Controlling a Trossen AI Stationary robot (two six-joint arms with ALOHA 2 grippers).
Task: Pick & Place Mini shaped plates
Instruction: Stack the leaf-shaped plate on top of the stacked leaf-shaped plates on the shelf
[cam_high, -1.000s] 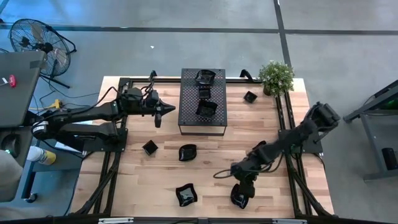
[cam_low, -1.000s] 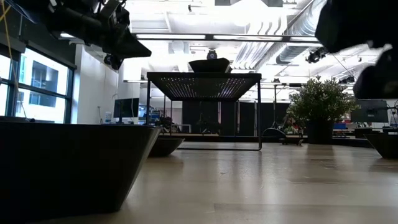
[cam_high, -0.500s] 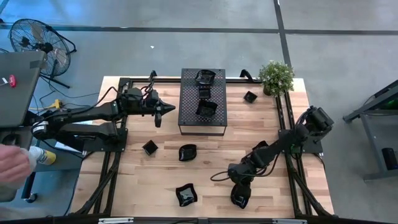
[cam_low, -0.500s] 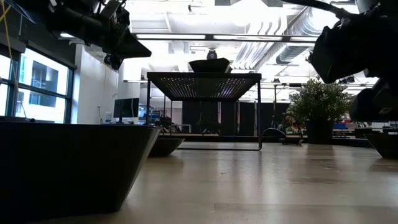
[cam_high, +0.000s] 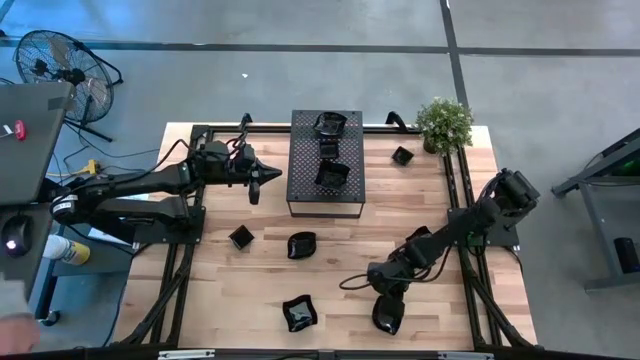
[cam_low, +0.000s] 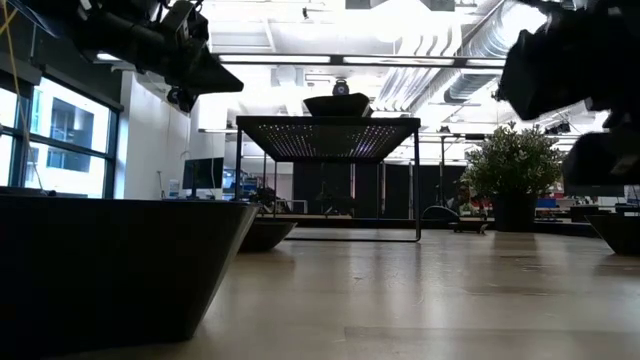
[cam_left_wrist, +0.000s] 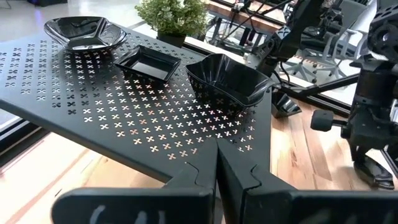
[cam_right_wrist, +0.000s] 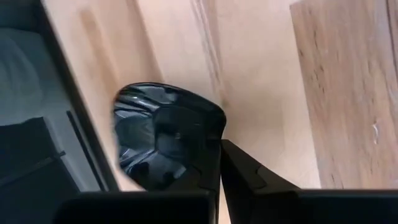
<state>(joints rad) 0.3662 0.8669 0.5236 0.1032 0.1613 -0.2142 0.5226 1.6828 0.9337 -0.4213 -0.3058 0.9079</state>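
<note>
Right gripper (cam_high: 386, 303) has closed since a second ago, from wide open to fingers pinched on rim of round dish (cam_high: 386, 316) at near edge of table (cam_high: 440, 320); dish sits on wood under gripper. Right wrist view: dark fingers (cam_right_wrist: 208, 163) meet on dish edge (cam_right_wrist: 163, 134).

Left gripper (cam_high: 254, 185) hovers beside perforated box (cam_high: 305, 185), fingers shut, empty. Three dishes lie on box top: wavy (cam_left_wrist: 81, 32), flat square (cam_left_wrist: 148, 62), deep square (cam_left_wrist: 227, 79). Other dishes scattered on table: small square (cam_high: 241, 237), leaf-like (cam_high: 302, 245), wavy one (cam_high: 299, 313), small one (cam_high: 402, 155) near potted plant (cam_high: 444, 122).
</note>
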